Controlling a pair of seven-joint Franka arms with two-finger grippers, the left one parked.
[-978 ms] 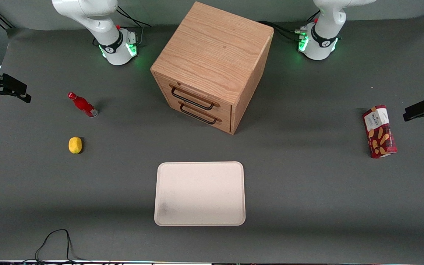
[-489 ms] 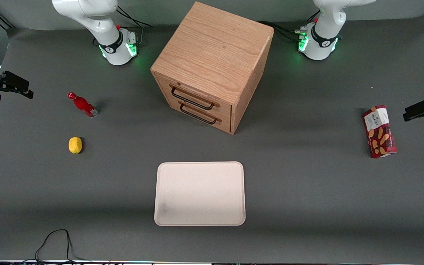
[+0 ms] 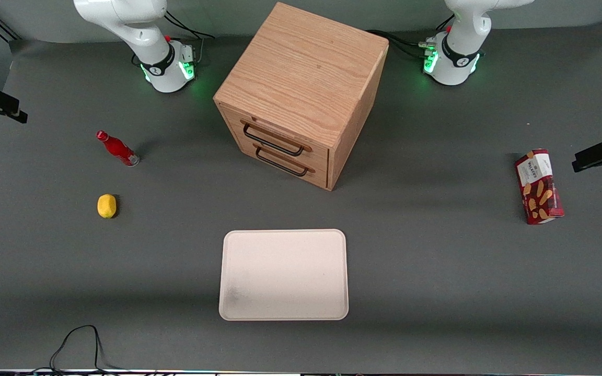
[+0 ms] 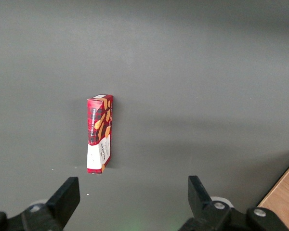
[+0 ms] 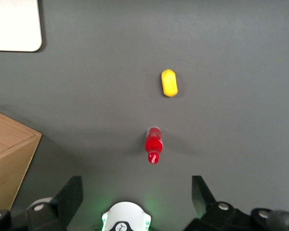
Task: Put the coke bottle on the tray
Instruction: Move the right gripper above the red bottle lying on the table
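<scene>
Coke bottle [image 3: 117,148] stands untouched on the tabletop [image 3: 437,271], well apart from the tray [image 3: 283,274]; the claw [image 5: 137,197] hangs above, wide open and empty.

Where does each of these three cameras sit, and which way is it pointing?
Front view: high, facing both arm bases, over the tray, drawer cabinet, coke bottle and lemon.
Right wrist view: on the working arm, looking down past its open gripper at the bottle.
Left wrist view: looking down past its own fingers at the snack box.
Front and right wrist views share bottle, lemon, tray, cabinet.
</scene>
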